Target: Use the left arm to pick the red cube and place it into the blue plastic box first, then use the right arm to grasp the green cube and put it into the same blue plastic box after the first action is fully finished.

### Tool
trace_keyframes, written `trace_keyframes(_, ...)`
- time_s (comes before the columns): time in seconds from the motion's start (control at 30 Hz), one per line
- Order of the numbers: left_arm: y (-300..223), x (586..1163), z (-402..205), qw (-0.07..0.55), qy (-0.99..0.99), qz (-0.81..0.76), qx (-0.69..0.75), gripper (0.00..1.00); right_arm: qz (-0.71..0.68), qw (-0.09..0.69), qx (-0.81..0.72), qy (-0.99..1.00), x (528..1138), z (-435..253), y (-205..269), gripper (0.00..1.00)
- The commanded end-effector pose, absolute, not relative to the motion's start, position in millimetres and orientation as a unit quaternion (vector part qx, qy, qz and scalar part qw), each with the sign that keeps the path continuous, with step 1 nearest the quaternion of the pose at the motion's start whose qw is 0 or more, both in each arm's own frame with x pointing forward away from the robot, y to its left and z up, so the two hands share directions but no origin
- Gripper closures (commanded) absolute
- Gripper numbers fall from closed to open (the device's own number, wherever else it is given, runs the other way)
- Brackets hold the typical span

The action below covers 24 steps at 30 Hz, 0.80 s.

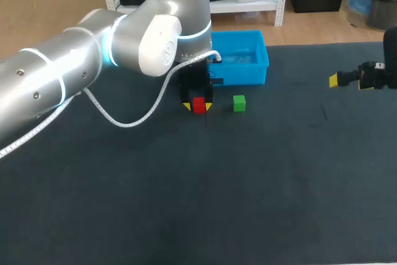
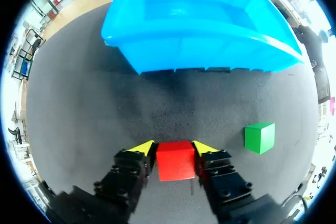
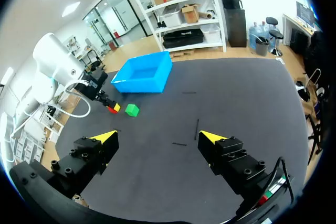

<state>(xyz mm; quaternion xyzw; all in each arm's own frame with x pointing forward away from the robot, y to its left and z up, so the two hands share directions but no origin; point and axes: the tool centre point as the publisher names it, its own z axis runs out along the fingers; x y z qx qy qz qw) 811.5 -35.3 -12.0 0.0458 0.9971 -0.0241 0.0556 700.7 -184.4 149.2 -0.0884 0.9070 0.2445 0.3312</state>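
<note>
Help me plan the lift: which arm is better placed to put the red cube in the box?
Left. The left tool grips the red cube on the table near the box; the right tool hangs open far away.

Mid-frame in the head view, the red cube (image 1: 198,104) is being shown in plain bright red between the yellow tips of the black left gripper (image 1: 198,107). Beside it the green cube (image 1: 239,103) is being shown in vivid green, and above it the blue plastic box (image 1: 243,73) in glossy sky blue. The table (image 1: 186,203) is being covered in dark, finely speckled charcoal, the left arm (image 1: 93,54) at upper left is being lit by cyan rings over silver-grey and white, and the right gripper (image 3: 157,137) is being seen in black with yellow tips.
</note>
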Motion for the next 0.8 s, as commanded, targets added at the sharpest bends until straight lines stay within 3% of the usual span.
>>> trace_keyframes(0.03,-38,817,-13,0.05,0.997,-0.022,0.048,0.66,0.245,0.331,-0.089,0.907,701,149,-185,0.0)
trace_keyframes(0.1,-39,817,-14,0.052,0.997,-0.021,0.051,0.72,0.245,0.331,-0.089,0.907,701,149,-185,0.0)
trace_keyframes(0.17,-40,816,-12,0.055,0.997,-0.019,0.054,0.94,0.245,0.331,-0.089,0.907,701,149,-185,0.0)
trace_keyframes(0.2,-40,816,-11,0.055,0.997,-0.019,0.055,1.0,0.245,0.331,-0.089,0.907,701,149,-185,0.0)
trace_keyframes(0.8,-33,815,40,0.082,0.991,-0.064,0.089,1.0,0.245,0.331,-0.089,0.907,701,149,-185,0.0)
